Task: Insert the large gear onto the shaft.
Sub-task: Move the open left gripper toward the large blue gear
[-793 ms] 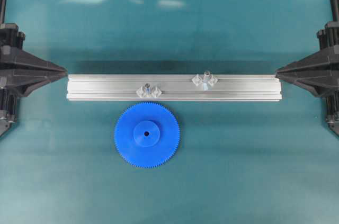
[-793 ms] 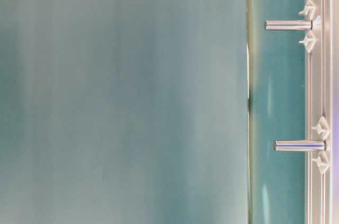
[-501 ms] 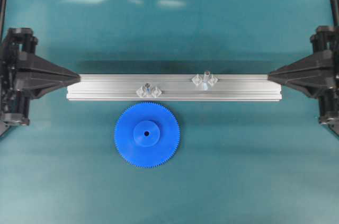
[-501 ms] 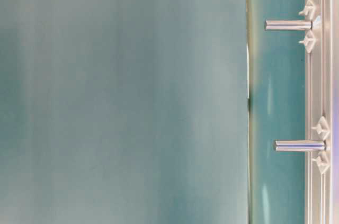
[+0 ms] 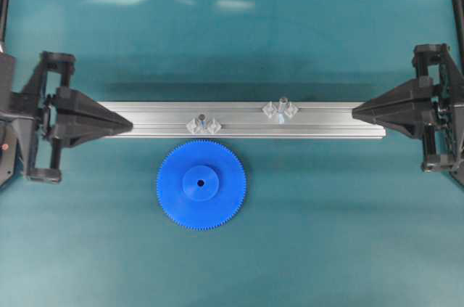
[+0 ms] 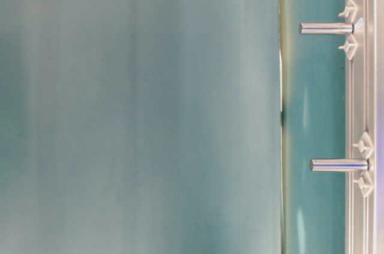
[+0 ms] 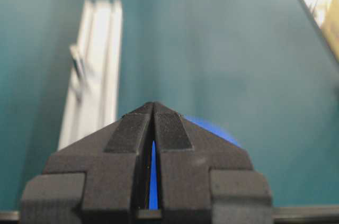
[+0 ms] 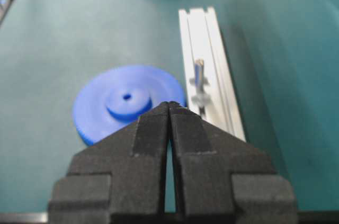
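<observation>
The large gear [image 5: 201, 184], a flat bright-blue toothed disc with a raised hub, lies flat on the teal table just in front of the rail. The shaft [image 5: 282, 106], a pale upright pin between two translucent mounts, stands on the rail right of the middle. My left gripper [image 5: 130, 124] is shut and empty over the rail's left end. My right gripper [image 5: 354, 112] is shut and empty over its right end. The gear shows in the right wrist view [image 8: 116, 102] and partly behind the left fingers [image 7: 214, 127]. Each wrist view shows one pin; I cannot tell which.
A long aluminium rail [image 5: 326, 127] lies across the table's middle. A shorter pin with a dark tip [image 5: 203, 121] stands on it left of the shaft, just behind the gear. The table-level view shows both pins [image 6: 327, 28] on the rail [image 6: 360, 86].
Both grippers have moved inward from the table's sides, and their shut tips now reach over the rail's ends. The gear and the pins have not moved.
</observation>
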